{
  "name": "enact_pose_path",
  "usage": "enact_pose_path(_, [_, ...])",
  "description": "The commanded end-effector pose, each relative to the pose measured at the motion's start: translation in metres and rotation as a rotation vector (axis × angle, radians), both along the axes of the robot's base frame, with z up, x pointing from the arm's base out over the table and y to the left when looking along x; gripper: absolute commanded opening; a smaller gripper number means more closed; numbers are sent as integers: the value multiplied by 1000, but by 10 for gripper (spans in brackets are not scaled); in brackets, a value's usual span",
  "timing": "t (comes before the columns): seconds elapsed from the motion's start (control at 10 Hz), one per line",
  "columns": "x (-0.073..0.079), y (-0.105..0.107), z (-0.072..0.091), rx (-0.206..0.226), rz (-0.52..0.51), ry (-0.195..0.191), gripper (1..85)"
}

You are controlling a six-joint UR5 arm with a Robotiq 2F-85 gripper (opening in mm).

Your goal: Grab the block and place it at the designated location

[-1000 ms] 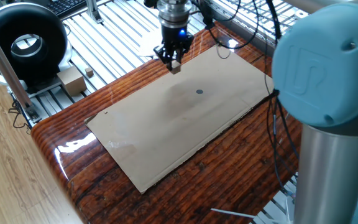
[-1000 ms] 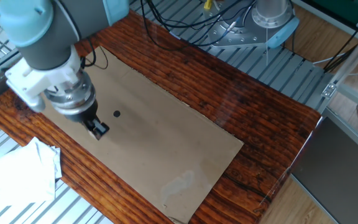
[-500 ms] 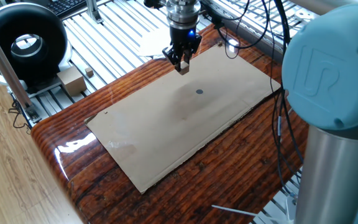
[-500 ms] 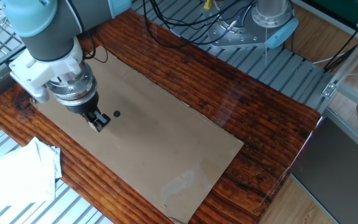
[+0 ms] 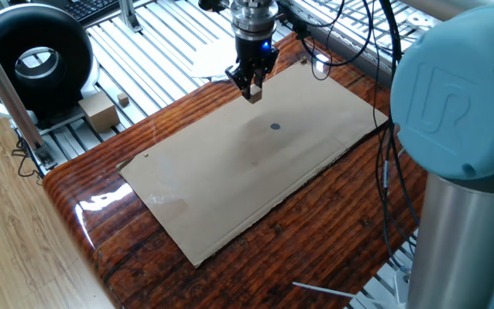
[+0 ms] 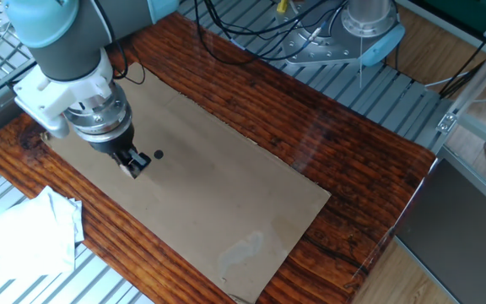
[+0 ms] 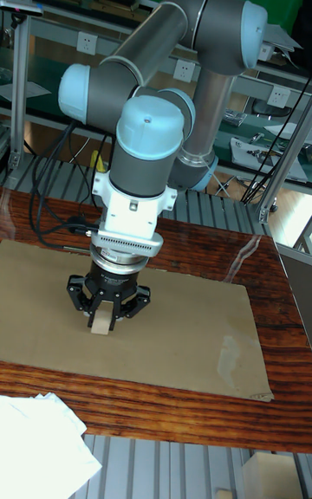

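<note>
Nearest in the tall fixed view lie some white paper sheets point(image 7: 39, 451) at the front edge of the glossy wooden surface point(image 7: 173, 404), and beyond them the flat cardboard sheet point(image 7: 182, 326) that covers most of it. Above that sheet hangs the gripper point(image 7: 101, 323), its fingers clenched on the block point(image 7: 101, 322), which shows as a pale cube pinched between the tips and seemingly held a little off the cardboard. So the grab looks done; what is left is the last bit of travel, the lowering and the release. From the other fixed view the block point(image 6: 131, 168) is just beside the designated location point(image 6: 158, 154) but not over it, and the dot is uncovered; in one fixed view the same dot point(image 5: 274, 127) sits apart from the gripper point(image 5: 251, 91), nearer the middle of the sheet. Counting: one arm, one gripper, one block, one dot, one cardboard sheet. Farther back, off the surface, stand one larger tan box point(image 5: 99, 110) and one black round device point(image 5: 34, 58) on the slatted metal frame.
</note>
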State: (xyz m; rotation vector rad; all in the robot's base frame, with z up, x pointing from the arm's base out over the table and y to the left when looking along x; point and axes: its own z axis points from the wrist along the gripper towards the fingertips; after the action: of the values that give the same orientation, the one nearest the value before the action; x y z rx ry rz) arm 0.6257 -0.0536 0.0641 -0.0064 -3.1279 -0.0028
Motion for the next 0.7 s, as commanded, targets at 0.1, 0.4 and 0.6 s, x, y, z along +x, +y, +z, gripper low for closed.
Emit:
enact_pose_path(0.1, [-18,-9,-12,-12,-4,-12,10])
enact_pose_path(0.4, [-60,-12,-23,-23,-22,41,10])
enact_pose_path(0.6, [-69,-13,-23,-17,-31,40,10])
